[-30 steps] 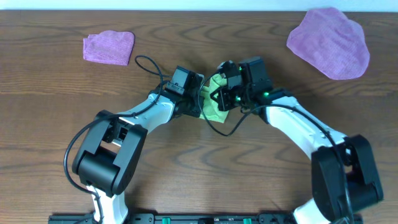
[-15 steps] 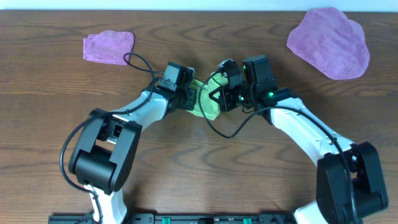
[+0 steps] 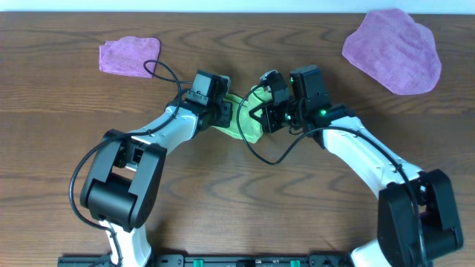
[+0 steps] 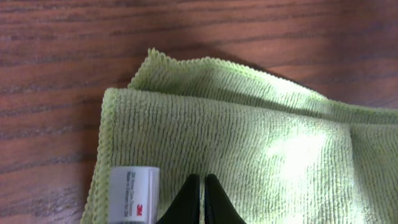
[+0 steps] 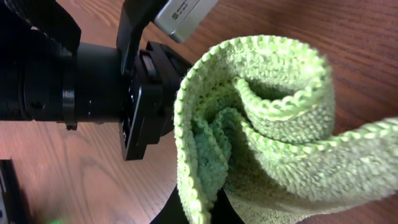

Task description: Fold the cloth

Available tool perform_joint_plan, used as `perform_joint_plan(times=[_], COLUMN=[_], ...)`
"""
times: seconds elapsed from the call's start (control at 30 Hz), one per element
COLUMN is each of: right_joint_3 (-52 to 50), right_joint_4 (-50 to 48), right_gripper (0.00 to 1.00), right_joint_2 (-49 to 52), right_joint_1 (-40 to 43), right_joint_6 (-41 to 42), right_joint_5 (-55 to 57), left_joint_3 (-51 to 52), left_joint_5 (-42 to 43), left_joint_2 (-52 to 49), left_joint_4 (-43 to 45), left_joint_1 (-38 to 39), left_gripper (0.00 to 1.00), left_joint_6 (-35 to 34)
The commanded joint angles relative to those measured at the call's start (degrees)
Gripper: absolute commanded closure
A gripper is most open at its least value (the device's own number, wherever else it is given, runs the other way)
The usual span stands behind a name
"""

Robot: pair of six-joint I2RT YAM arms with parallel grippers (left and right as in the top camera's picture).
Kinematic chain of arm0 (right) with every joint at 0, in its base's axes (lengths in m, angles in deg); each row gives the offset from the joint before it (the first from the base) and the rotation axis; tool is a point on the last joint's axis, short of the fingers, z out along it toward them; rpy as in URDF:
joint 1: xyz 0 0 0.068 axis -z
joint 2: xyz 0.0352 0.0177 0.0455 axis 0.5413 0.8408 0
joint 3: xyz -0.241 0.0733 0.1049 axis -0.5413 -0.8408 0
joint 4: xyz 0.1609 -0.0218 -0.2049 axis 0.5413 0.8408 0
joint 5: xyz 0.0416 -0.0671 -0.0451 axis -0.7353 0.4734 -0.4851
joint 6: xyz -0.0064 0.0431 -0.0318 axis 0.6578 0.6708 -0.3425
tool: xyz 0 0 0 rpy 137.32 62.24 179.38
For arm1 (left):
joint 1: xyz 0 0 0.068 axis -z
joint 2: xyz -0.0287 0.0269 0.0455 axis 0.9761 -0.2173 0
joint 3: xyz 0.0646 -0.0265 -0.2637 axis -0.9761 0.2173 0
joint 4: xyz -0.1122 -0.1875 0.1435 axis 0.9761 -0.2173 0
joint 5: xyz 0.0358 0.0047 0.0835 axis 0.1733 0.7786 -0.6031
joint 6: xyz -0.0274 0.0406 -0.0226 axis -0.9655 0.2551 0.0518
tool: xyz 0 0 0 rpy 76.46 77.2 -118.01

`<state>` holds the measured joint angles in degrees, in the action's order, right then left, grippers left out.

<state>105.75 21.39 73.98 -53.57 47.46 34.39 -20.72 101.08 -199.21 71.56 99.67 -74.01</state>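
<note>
the right gripper point(image 5: 204, 214) is closed on the cloth point(image 5: 267, 124): a bunched, looped edge of the lime-green towel is seen spilling up out of its dark jaws. the left gripper point(image 4: 202, 198) is also shut, its tips pressed together into the fabric just beside the white tag point(image 4: 134, 194), but no layer is judged to be pinched there. the cloth is seen between the two arms near the middle of the table point(image 3: 67, 133), partly doubled over. the wrists are seen very near each other, and the left arm's wrist housing point(image 5: 93, 81) fills much of the right wrist view.

a knock between the wrists could be caused by any further closing move, so little room being left. a crumpled, uneven fold could be produced by the wad in the right grip, since edges cannot be matched while the fabric is rolled. a corner could be dragged if the shut tips by the tag are pulled sideways.

on the tag a red "3m" is made out; the small print above it cannot be read. the large purple cloth point(image 3: 392, 50) and the small folded purple cloth point(image 3: 130, 56) are seen well apart, towards the far corners.
</note>
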Motion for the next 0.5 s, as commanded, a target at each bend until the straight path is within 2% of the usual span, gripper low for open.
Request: perform_joint_plan(times=[0.0, 0.47], right_joint_3=[1.05, 1.05], right_joint_4=[-0.09, -0.13], right_gripper=[0.98, 0.98], right_joint_2=[-0.76, -0.76], right_joint_1=[0.11, 0.39], right_joint_6=[-1.22, -1.9], right_joint_5=[-0.26, -0.24], left_joint_3=[-1.42, -0.46], left_joint_5=[-0.24, -2.75], left_joint_2=[1.66, 1.66], left_joint_4=[-0.92, -5.4], left_joint_1=[-0.17, -0.17], left_gripper=[0.94, 0.94], left_joint_6=[1.51, 2.97])
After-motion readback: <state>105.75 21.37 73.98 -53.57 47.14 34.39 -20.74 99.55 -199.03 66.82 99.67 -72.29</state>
